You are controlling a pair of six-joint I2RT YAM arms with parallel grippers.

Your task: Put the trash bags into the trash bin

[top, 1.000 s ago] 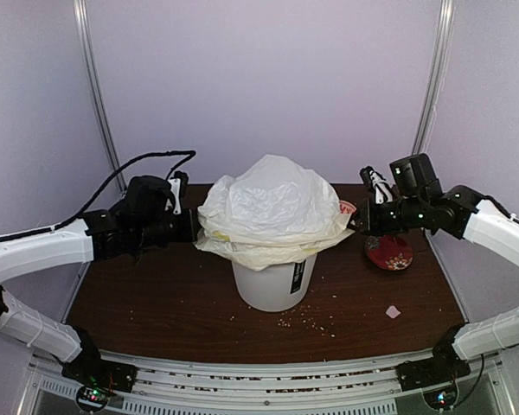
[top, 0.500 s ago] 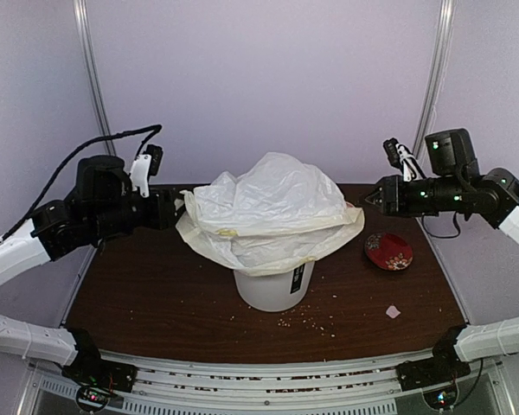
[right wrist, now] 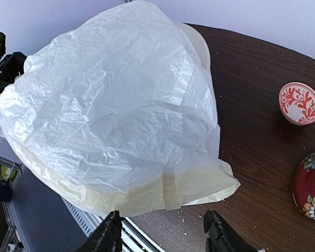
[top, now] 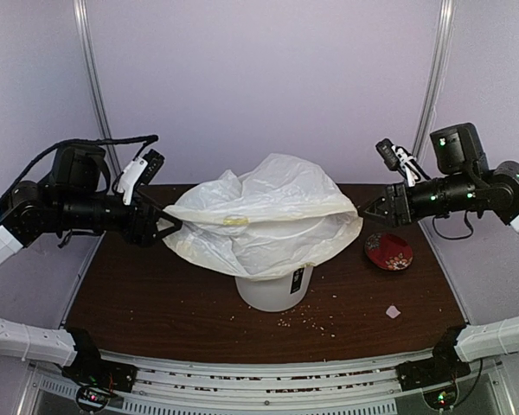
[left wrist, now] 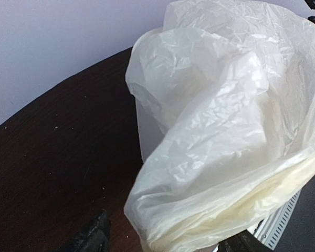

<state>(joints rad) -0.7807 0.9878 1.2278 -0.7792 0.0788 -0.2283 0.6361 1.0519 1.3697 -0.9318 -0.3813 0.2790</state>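
Over bin (top: 272, 290): bag (top: 264, 218), billowed wide. Left of bin: left end effector (top: 169, 227), released, at bag's edge. Right of bin: right end effector (top: 366, 213), released.

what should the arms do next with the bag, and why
Probably press the trash bag down into the trash bin from above. The left gripper and right gripper both stand open at its edges, and the bag lies spread wide over the rim, billowing above it rather than inside.

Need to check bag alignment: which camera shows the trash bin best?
Top external: the trash bin stands under the trash bag, wall and label visible. Left wrist shows only a wall strip; right wrist only a rim sliver.
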